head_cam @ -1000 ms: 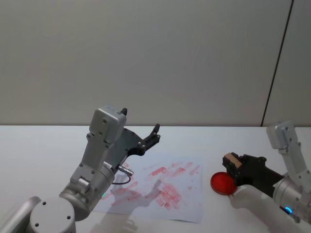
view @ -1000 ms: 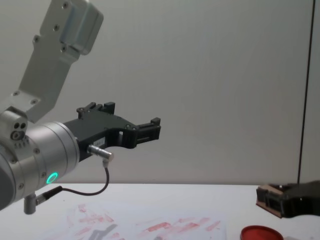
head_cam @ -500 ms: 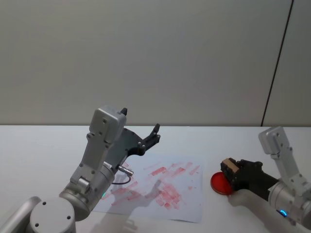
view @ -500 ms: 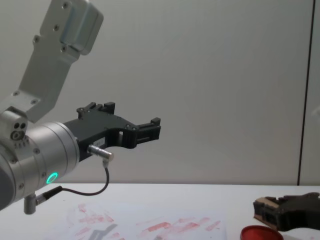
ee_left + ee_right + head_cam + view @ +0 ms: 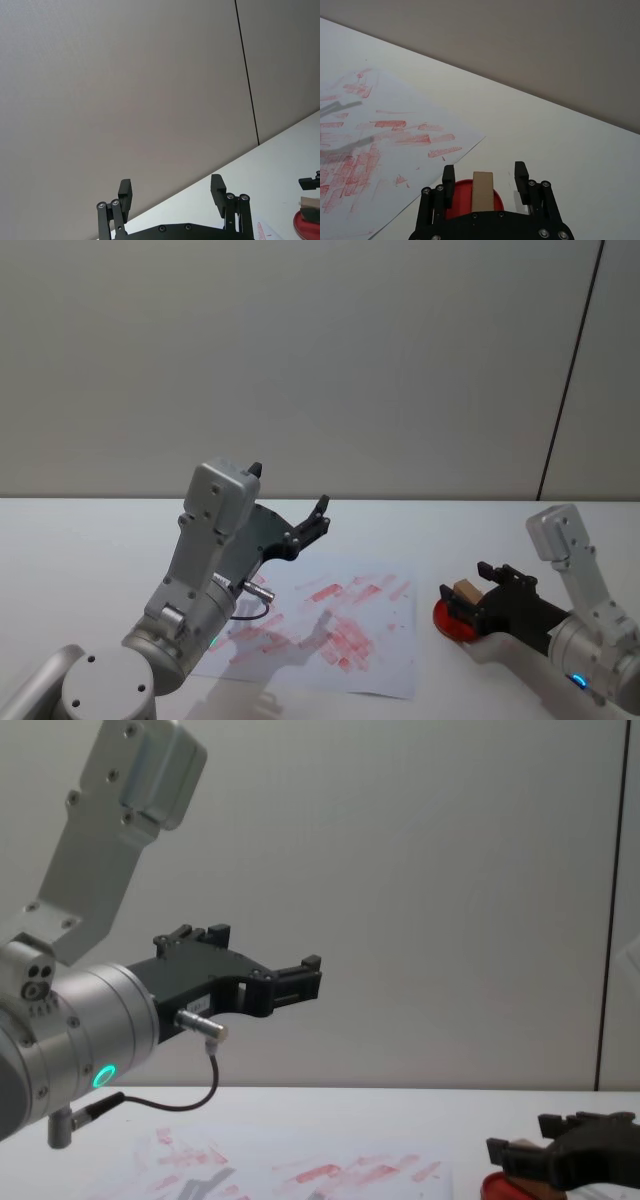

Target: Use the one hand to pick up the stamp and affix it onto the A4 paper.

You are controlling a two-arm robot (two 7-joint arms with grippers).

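The tan wooden stamp [image 5: 464,591] [image 5: 483,192] stands on the round red ink pad [image 5: 448,621] [image 5: 460,200] at the table's right. My right gripper [image 5: 466,580] [image 5: 484,176] [image 5: 522,1140] is low around it and open. A gap shows between each finger and the block. The A4 paper [image 5: 330,630] [image 5: 365,150] [image 5: 330,1175], smeared with red marks, lies left of the pad. My left gripper [image 5: 318,515] [image 5: 172,192] [image 5: 305,975] hangs open and empty, raised above the paper.
The big silver left arm [image 5: 205,580] with its green ring light [image 5: 103,1075] reaches over the paper's left part. A plain wall stands behind the white table [image 5: 90,540].
My right gripper has come down and drawn back with the stamp, set it on the red ink pad, and spread its fingers off it. The left arm has not moved.
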